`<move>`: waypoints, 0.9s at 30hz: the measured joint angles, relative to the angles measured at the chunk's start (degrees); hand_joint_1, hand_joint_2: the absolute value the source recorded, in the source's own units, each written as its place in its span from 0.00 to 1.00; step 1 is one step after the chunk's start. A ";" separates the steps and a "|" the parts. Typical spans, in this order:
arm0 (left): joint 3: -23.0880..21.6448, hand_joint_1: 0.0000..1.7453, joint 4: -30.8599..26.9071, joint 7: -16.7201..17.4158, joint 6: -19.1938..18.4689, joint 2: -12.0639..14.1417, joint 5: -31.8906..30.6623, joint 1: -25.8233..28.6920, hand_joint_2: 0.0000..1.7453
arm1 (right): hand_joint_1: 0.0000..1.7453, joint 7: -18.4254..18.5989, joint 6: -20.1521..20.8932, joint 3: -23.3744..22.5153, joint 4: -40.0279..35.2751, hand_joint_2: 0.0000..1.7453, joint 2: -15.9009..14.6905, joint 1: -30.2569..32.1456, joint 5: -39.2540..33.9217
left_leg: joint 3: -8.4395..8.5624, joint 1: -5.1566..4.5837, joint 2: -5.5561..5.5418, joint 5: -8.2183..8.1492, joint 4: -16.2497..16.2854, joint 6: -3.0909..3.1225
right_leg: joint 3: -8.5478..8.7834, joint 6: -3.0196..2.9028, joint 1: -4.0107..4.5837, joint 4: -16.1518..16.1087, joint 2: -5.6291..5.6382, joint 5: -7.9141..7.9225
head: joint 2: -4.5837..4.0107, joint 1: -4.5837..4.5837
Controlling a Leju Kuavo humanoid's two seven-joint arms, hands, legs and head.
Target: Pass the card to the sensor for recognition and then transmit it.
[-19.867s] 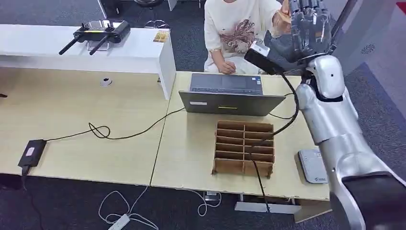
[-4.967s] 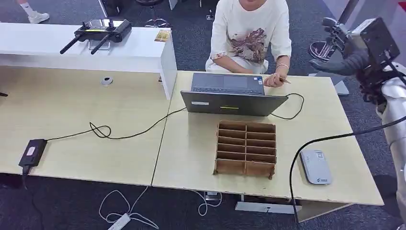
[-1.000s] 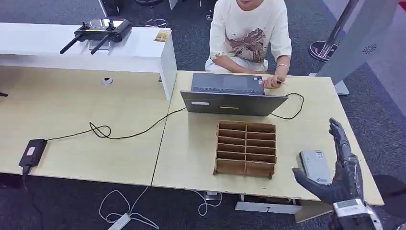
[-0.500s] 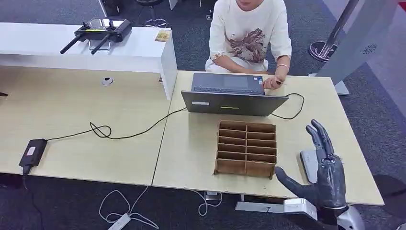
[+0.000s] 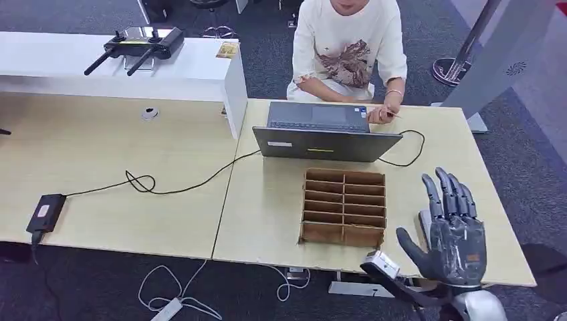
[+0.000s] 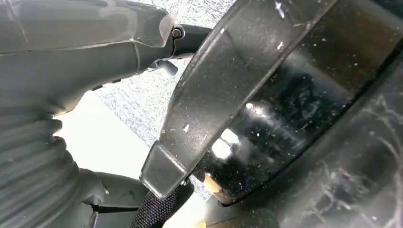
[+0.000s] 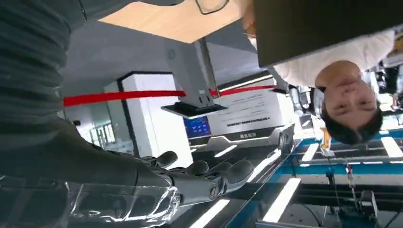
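Pale wood makes up the table [image 5: 281,221] that spans the middle of the head view. At the lower right of that frame the right hand [image 5: 451,231] is raised above the table's near right corner, palm away from the camera, its dark fingers [image 5: 446,194] straight and apart with the thumb out to the left; it holds nothing. In the right wrist view the same fingers [image 7: 209,178] run out long and straight. A sliver of the grey card sensor [image 5: 424,221] shows just left of the hand, mostly hidden behind it. Left of that, at lower centre, stands the brown cardboard divider box [image 5: 343,207], its compartments open to the top. Above it, at upper centre, is a grey laptop [image 5: 324,130], and a person in a cream shirt [image 5: 348,47] sits at the table's far side, one hand [image 5: 378,115] by the laptop's right corner holding something small that may be the card; I cannot tell. The left hand [image 6: 71,52] shows in the left wrist view, but I cannot tell how its fingers lie.
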 joint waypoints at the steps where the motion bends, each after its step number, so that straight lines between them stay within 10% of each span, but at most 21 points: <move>1: 0.00 0.00 0.00 0.00 -0.02 0.00 -0.04 -0.01 1.00 | 0.00 0.62 0.62 0.41 0.00 1.00 -0.02 -0.07 1.09 | 0.00 0.00 0.00 0.00 0.00 0.00 | 0.00 0.00 0.00 0.00 0.00 0.00 | 0.00 0.02; 27: -0.04 0.00 0.00 -0.31 -0.22 0.02 -0.24 -0.01 1.00 | 0.00 7.41 10.45 6.56 4.17 1.00 -4.87 -4.23 2.24 | 0.00 0.00 0.00 0.00 0.00 0.00 | 0.00 0.01 -0.01 0.00 0.01 0.00 | 0.00 0.00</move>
